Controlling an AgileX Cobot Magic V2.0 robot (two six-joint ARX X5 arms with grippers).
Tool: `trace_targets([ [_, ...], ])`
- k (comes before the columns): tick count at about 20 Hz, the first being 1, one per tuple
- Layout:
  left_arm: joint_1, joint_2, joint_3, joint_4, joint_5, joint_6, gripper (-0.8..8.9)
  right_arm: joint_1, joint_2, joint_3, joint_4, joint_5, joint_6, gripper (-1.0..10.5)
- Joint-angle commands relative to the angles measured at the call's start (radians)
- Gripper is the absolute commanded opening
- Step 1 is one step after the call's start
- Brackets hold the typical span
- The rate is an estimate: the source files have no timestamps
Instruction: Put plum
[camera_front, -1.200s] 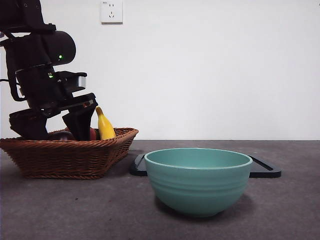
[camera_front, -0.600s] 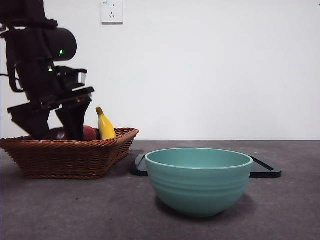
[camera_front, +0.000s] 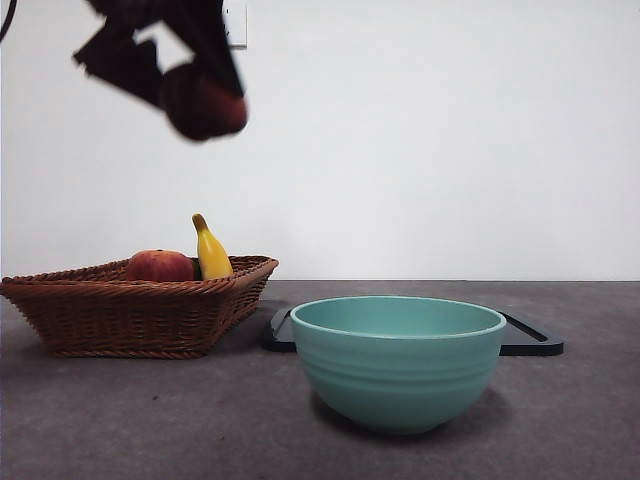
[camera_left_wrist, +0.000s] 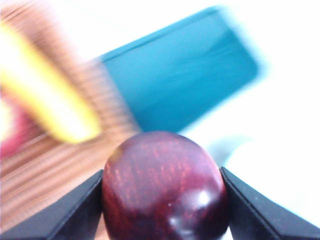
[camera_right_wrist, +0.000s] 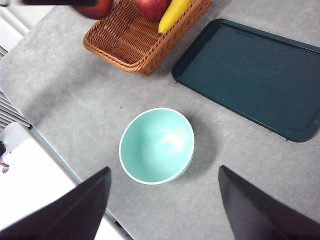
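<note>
The plum (camera_front: 205, 101) is being gripped by the left gripper (camera_left_wrist: 165, 200) high above the basket (camera_front: 140, 305); the right gripper (camera_right_wrist: 165, 200) is being held open over the bowl (camera_right_wrist: 156, 146).

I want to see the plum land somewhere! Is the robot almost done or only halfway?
About halfway. Done: the dark maroon round plum is out of the brown wicker basket, where the red-orange fruit and yellow banana lie. In hand: the left gripper holds it high above the basket. Left: setting it down, maybe in the teal ceramic bowl or dark rectangular tray; both look empty. The right gripper waits open.
</note>
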Motion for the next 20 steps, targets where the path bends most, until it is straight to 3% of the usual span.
trace_targets([
  [1,-0.075,-0.020,0.023,-0.003,0.011,0.013,2.72,0.005,0.005,0.021,0.009,0.000,0.003,3.4],
  [11,-0.342,0.147,0.022,0.009,0.011,0.031,2.72,0.005,0.005,0.021,0.009,0.000,0.003,3.4],
  [20,-0.410,0.369,0.022,0.042,0.003,0.083,2.72,0.005,0.005,0.021,0.010,0.000,0.003,3.4],
])
